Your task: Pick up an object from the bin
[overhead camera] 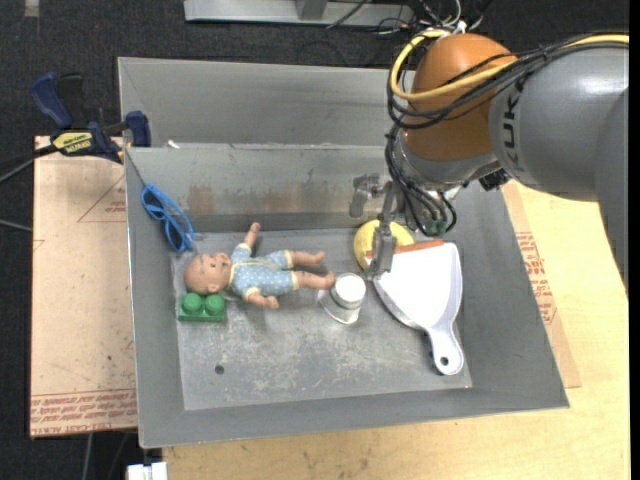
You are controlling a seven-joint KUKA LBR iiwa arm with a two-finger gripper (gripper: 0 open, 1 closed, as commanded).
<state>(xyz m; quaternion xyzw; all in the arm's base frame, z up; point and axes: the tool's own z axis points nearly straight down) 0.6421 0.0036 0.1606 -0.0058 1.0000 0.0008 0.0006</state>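
My gripper [382, 255] hangs below the orange wrist cover in the right half of the bin. It is down over a yellow round thing [396, 234] and hides part of it. A white dustpan [428, 286] lies just to the right of that, handle toward the front. A small white jar [347, 296] stands just left of the gripper's tip. A baby doll in pale blue [252, 273] lies on its back further left, feet toward the jar.
A green block [202, 308] sits by the doll's head and blue toy glasses [167, 218] lie along the left wall. The front and back strips of the bin floor are bare. The arm reaches in from the upper right.
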